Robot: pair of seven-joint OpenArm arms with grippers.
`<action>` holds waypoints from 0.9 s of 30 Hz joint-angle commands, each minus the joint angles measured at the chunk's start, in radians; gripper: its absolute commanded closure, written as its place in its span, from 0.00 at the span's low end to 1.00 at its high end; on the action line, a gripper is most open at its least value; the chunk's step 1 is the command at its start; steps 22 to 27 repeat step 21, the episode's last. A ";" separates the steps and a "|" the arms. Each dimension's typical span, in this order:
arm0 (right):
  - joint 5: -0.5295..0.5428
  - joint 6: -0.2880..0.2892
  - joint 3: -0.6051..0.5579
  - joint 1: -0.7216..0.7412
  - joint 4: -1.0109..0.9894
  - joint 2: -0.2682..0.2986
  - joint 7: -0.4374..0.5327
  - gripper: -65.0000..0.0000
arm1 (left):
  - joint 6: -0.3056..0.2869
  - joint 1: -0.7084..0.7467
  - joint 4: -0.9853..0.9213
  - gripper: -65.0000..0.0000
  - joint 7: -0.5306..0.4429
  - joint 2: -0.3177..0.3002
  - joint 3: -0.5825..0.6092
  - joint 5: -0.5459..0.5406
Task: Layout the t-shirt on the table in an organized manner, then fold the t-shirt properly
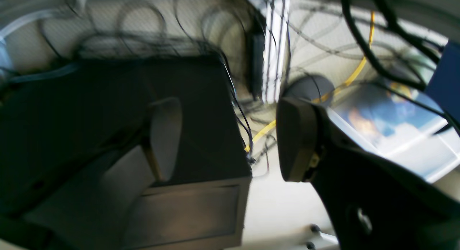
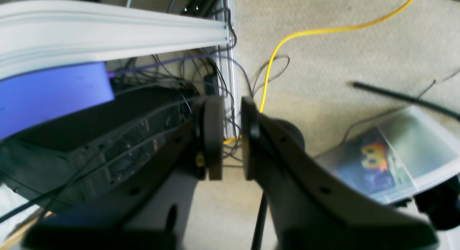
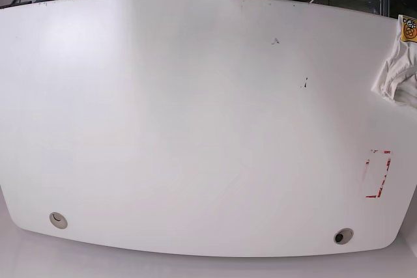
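1. Table [image 3: 195, 128]: a white glossy top fills the base view; most of its surface is bare.
2. T-shirt [image 3: 399, 69]: bunched white cloth at the far right edge of the table, partly cut off by the frame; a small yellow patch [image 3: 408, 28] shows at its far end.
3. Red tape marks [image 3: 378, 174]: an outlined rectangle near the right edge, nearer than the t-shirt and apart from it.
4. Grommet holes: one at the near left [image 3: 58, 220], one at the near right [image 3: 343, 236].
5. Left claw [image 1: 230, 142]: jaws spread wide, nothing between them; it hangs over floor and cables, off the table. The view is blurred.
6. Right claw [image 2: 228, 142]: jaws drawn almost together with a narrow gap, pinching nothing; carpet and a yellow cable [image 2: 287, 38] lie beyond.
7. Neither claw appears in the base view.
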 commanded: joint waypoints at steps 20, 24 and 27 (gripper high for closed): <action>0.003 0.005 0.002 0.137 -0.155 -0.007 -0.054 0.87 | 0.129 -0.131 -0.179 0.40 -0.001 0.000 0.000 0.000; 0.003 0.005 0.002 0.143 -0.164 -0.011 -0.052 0.87 | 0.129 -0.131 -0.180 0.40 -0.001 0.000 0.000 0.000; 0.003 0.005 0.002 0.143 -0.164 -0.011 -0.052 0.87 | 0.129 -0.131 -0.180 0.40 -0.001 0.000 0.000 0.000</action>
